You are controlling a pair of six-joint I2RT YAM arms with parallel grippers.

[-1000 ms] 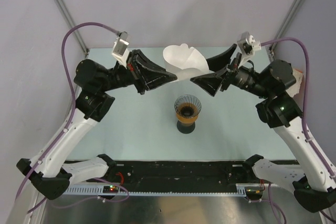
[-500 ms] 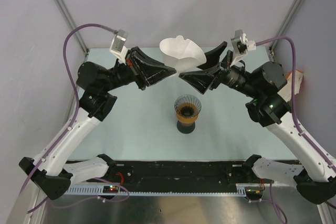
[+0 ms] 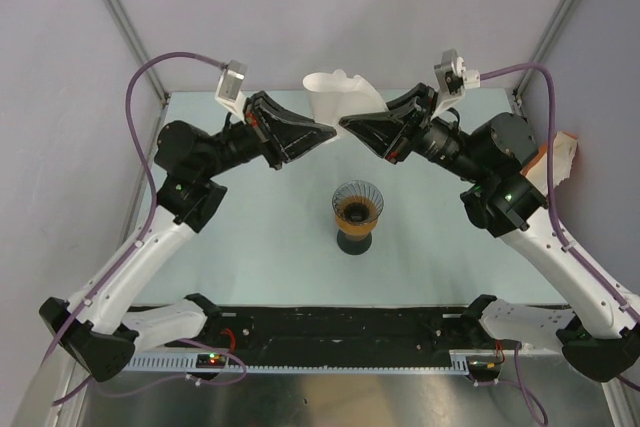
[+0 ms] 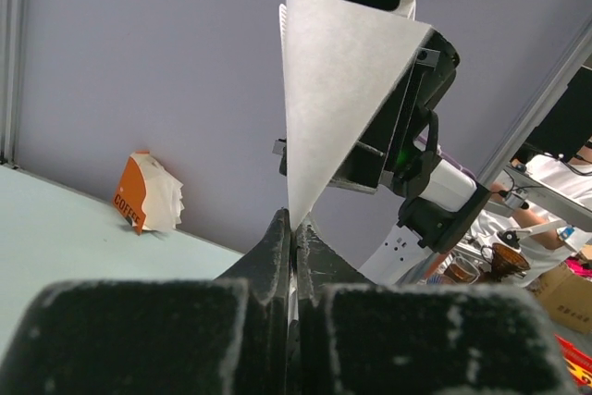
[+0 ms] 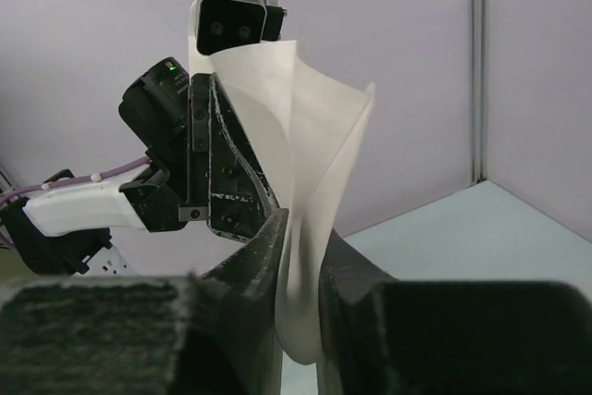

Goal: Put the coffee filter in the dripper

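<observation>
Top external view: the pale table (image 3: pixel 250 237) carries both arms. The left arm (image 3: pixel 150 247) rises from its near-left base, bends at the elbow and reaches inward to the far middle. The right arm (image 3: pixel 540 237) mirrors it from the near right. Their grippers meet tip to tip above the far part of the table.

The left gripper (image 3: pixel 328 137) is pressed together on the lower point of the filter (image 3: pixel 335 97). In the left wrist view the white cone (image 4: pixel 333 90) stands up from those closed fingers (image 4: pixel 277 238).

The right gripper (image 3: pixel 345 127) pinches a side fold of the filter; in the right wrist view the paper (image 5: pixel 305 182) runs down between its narrow jaws.

The dripper (image 3: pixel 357 205) stands upright mid-table, nearer than the filter and well apart from it.

An orange packet (image 4: pixel 148 193) leans at the far right wall.
</observation>
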